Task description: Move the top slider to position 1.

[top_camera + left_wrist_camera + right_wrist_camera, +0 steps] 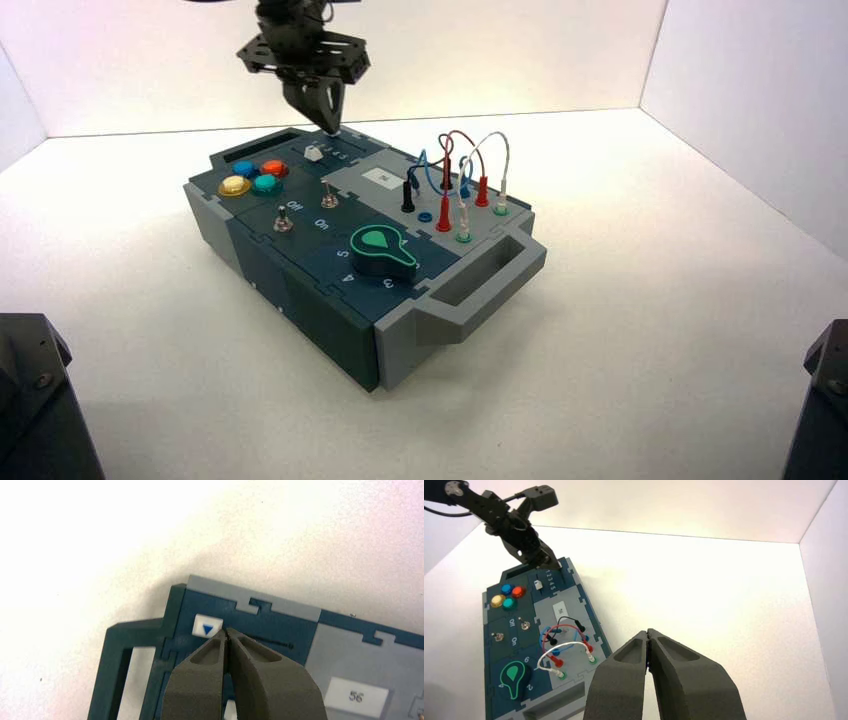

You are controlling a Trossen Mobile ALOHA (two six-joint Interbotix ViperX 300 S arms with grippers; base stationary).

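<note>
The top slider (207,626) is a small white knob with a blue triangle. It sits at the end of its slot nearest the dark handle cut-out, on the dark teal panel (280,625). My left gripper (227,632) is shut and empty, its tips right beside that knob on the slot side. In the high view the left gripper (331,126) points down at the box's far edge and hides the top slider. The second white knob (314,153) shows just in front of it, and in the right wrist view (538,584). My right gripper (648,632) is shut, parked far off.
The box (440,320) stands turned on the white table. It bears coloured buttons (254,177), two metal toggle switches (328,198), a green knob (383,250) and red, black and white plugged wires (463,185). A white label reads 56 (356,696).
</note>
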